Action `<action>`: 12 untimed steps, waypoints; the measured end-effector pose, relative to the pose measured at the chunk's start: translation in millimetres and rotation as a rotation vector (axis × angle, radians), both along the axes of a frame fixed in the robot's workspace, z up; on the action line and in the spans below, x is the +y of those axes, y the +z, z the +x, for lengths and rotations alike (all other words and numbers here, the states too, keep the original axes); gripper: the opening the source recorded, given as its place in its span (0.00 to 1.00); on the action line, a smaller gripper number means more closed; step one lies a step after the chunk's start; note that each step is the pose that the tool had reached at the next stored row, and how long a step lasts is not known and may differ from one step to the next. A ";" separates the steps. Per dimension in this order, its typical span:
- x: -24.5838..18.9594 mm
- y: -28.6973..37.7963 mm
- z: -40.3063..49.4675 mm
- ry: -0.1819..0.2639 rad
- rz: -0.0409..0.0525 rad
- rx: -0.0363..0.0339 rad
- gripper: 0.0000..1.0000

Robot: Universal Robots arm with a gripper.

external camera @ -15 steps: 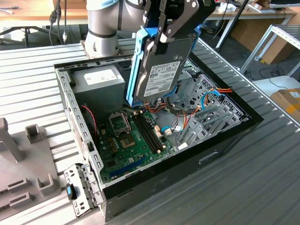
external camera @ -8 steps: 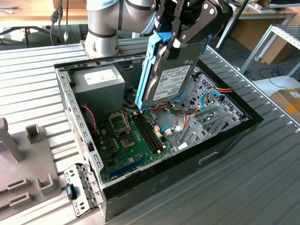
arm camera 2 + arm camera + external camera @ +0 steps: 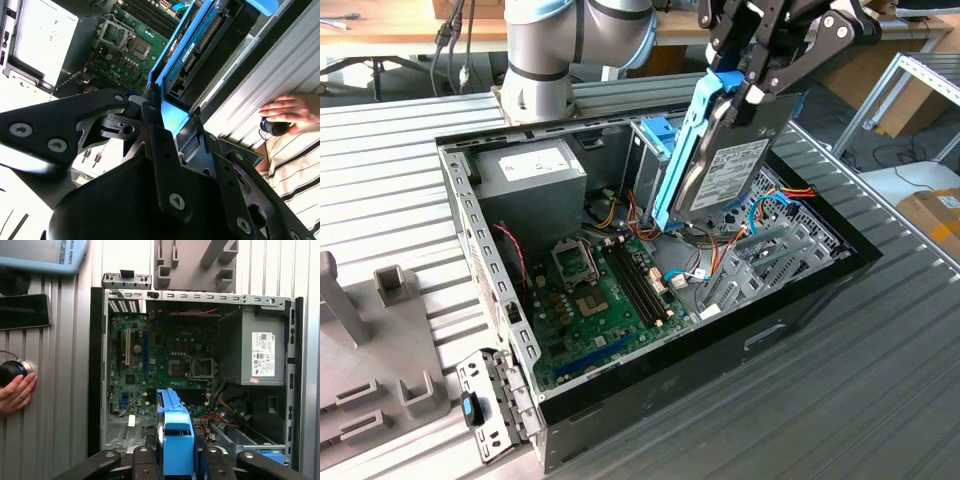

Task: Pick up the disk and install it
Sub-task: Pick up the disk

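Observation:
The disk [image 3: 732,165] is a flat dark drive with a white label and bright blue rails, hanging tilted on edge above the open computer case [image 3: 470,215]. My gripper [image 3: 752,72] is shut on its upper end, at the blue tab. In the second wrist view the black fingers [image 3: 156,127] clamp the blue end of the disk [image 3: 200,47]. The first wrist view looks down past the disk's blue tab [image 3: 175,432] and the gripper [image 3: 175,457] into the case. The disk hangs over the drive-bay side, beside the grey cage with a blue latch [image 3: 658,135].
Inside the case lie the green motherboard [image 3: 610,295], the grey power supply [image 3: 535,175] and coloured cables [image 3: 775,200]. Grey fixtures [image 3: 380,330] stand on the ribbed table at the exterior view's left. A person's hand [image 3: 15,392] rests on a knob beside the case.

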State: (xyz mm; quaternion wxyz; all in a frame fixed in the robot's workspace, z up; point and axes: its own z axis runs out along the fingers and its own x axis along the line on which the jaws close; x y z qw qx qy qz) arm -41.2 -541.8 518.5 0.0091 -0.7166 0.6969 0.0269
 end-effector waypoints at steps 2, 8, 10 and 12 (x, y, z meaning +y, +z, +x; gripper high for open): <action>-4.3 0.0 2.5 -0.001 -0.0002 0.0001 0.37; -20.1 -0.3 6.2 -0.015 -0.0001 0.0020 0.37; -22.7 -0.3 9.0 -0.017 -0.0001 0.0029 0.37; -24.3 -0.5 12.9 -0.018 -0.0001 0.0035 0.37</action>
